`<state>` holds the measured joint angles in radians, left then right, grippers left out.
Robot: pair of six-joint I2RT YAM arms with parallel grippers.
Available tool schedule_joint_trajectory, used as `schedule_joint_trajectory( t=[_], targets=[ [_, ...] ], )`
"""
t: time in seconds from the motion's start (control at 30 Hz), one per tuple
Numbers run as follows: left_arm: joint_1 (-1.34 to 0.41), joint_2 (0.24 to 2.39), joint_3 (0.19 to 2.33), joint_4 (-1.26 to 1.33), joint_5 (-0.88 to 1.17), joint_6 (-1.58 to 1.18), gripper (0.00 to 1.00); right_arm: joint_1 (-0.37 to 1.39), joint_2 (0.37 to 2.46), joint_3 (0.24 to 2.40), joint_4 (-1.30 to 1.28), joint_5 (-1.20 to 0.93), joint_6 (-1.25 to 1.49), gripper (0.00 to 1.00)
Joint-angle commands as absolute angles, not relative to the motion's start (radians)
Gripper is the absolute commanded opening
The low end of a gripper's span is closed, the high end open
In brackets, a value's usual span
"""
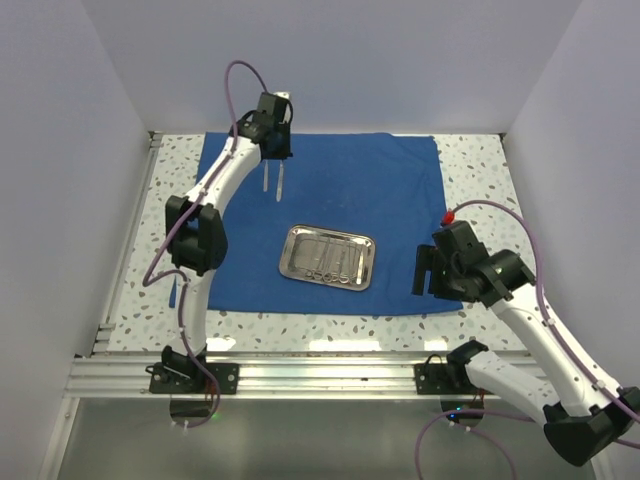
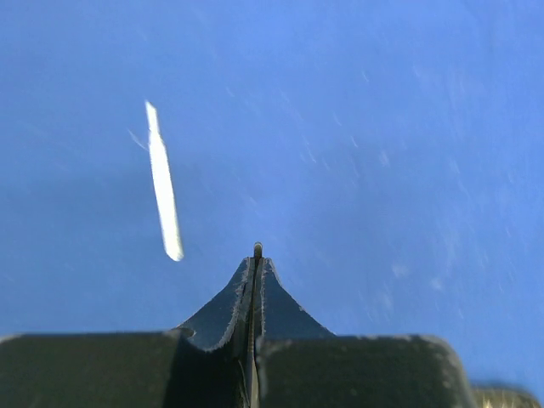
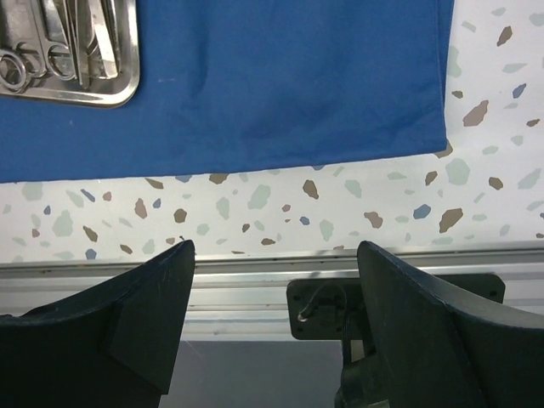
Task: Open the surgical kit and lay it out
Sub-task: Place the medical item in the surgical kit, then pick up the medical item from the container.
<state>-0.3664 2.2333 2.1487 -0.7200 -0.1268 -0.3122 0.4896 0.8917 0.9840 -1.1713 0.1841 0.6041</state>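
Note:
The royal-blue cloth (image 1: 390,190) lies spread flat on the table. The steel tray (image 1: 292,262) sits on its middle with several slim silver instruments (image 1: 330,256) in it. My left gripper (image 1: 274,152) is over the far left part of the cloth, shut on a thin silver instrument whose tip (image 2: 257,249) pokes out between the fingertips. A silver tweezers (image 2: 163,185) lies on the cloth beside it. My right gripper (image 1: 424,272) is open and empty above the cloth's near right edge. In the right wrist view it (image 3: 272,263) points at the table's front rail, with the tray's corner (image 3: 119,95) at top left.
The speckled tabletop (image 1: 470,170) borders the cloth on the left, right and front. An aluminium rail (image 1: 330,375) runs along the near edge with both arm bases on it. White walls enclose the left, back and right.

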Motion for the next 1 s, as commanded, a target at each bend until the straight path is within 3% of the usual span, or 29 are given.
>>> schedule_joint_trajectory(
  t=[0.0, 0.53, 0.57, 0.6, 0.63, 0.67, 0.7, 0.73, 0.83, 0.97],
  targets=[
    [-0.335, 2.305, 2.250, -0.759, -0.141, -0.262, 0.00, 0.488, 0.916, 1.002, -1.170, 0.216, 0.618, 0.81],
    [-0.213, 2.503, 2.364, -0.503, -0.153, -0.296, 0.01, 0.489, 1.003, 1.003, -1.135, 0.218, 0.666, 0.81],
    [-0.212, 2.503, 2.364, -0.494, -0.155, -0.298, 0.05, 0.488, 1.000, 1.000, -1.134, 0.219, 0.666, 0.80],
    [-0.212, 2.503, 2.361, -0.485, -0.156, -0.298, 0.27, 0.488, 0.997, 0.996, -1.132, 0.216, 0.666, 0.81],
    [-0.212, 2.494, 2.356, -0.471, -0.156, -0.304, 0.44, 0.488, 0.994, 0.985, -1.129, 0.215, 0.669, 0.81],
    [-0.212, 2.488, 2.352, -0.469, -0.156, -0.308, 0.55, 0.488, 0.991, 0.982, -1.123, 0.207, 0.667, 0.80],
    [-0.213, 2.465, 2.335, -0.472, -0.158, -0.313, 0.74, 0.488, 0.988, 0.977, -1.118, 0.204, 0.669, 0.81],
    [-0.215, 2.447, 2.316, -0.471, -0.155, -0.319, 0.81, 0.488, 0.989, 0.973, -1.114, 0.199, 0.672, 0.81],
    [-0.225, 2.344, 2.203, -0.486, -0.153, -0.330, 0.84, 0.488, 0.986, 0.968, -1.095, 0.195, 0.672, 0.81],
    [-0.299, 2.162, 1.976, -0.503, -0.173, -0.333, 0.71, 0.488, 0.983, 0.960, -1.066, 0.180, 0.657, 0.81]
  ],
)
